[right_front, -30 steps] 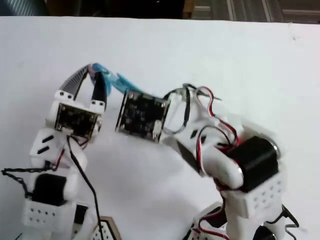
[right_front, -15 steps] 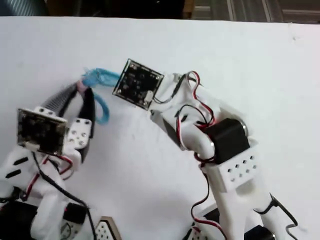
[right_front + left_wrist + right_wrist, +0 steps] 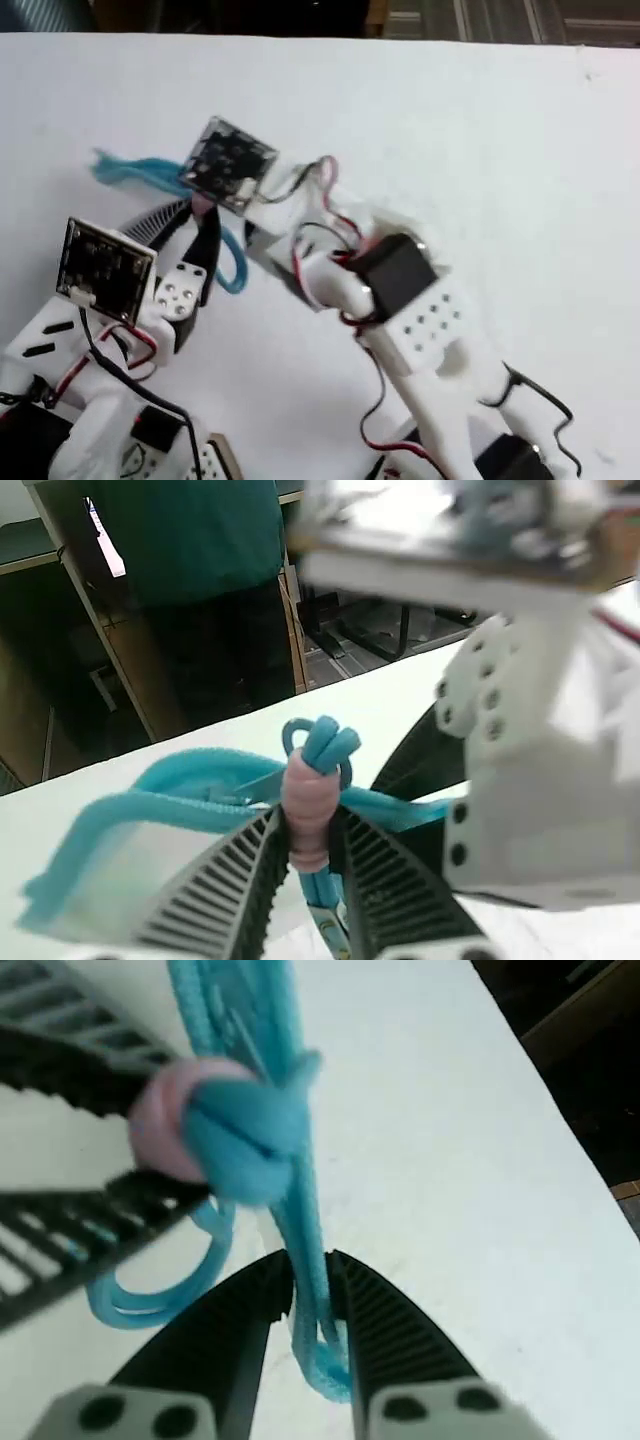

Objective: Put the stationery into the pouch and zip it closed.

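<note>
gripping the pink bead (image 3: pixel 305 790) tight in the left hand (image 3: pixel 307 820); pinching the blue cord (image 3: pixel 300 1210) shut in the right hand (image 3: pixel 310 1265), just beside the bead; trailing from the bead over the white worktop (image 3: pixel 450 120), the blue-edged pouch (image 3: pixel 130 170).

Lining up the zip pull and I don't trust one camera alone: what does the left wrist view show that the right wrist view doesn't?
Left wrist view: the turquoise-edged pouch, its rim curving out in a wide loop, and the other arm's white housing close beside it.
Right wrist view: the right gripper, shut on the pouch's turquoise edge.
Both: the left gripper clamped on the pink cylindrical pull tab, with the blue knotted cord bunched at its end.
</note>
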